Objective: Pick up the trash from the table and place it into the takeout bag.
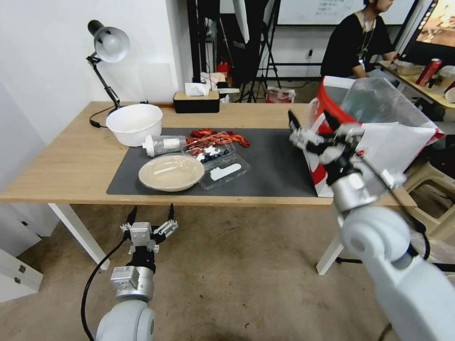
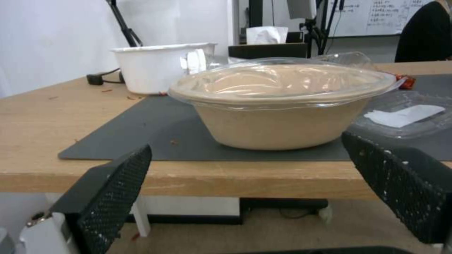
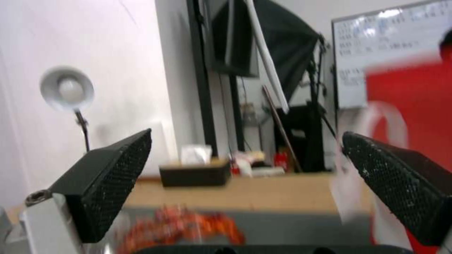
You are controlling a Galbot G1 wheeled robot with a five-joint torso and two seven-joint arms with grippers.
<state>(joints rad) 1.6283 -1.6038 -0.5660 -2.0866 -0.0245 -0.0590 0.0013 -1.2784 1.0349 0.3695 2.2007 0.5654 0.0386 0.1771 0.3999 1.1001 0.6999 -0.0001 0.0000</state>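
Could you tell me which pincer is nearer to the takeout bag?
Right. The right pincer is open beside the takeout bag's front edge; the left pincer is open below the table edge, far across.

Light-wood table (image 1: 57, 166) with a dark grey mat (image 1: 270, 166). Near left on the mat: beige bowl (image 1: 170, 173) beside a clear clamshell (image 1: 227, 170) bearing a white label. Farther back: red scraps (image 1: 215, 137), seemingly orange-tinged, a clear white-capped bottle (image 1: 163, 144) and a white bowl (image 1: 134, 124). At right: red-and-white takeout bag (image 1: 327, 123), silvery inside. Black tissue box (image 1: 196, 103) with a wooden top at the far edge.
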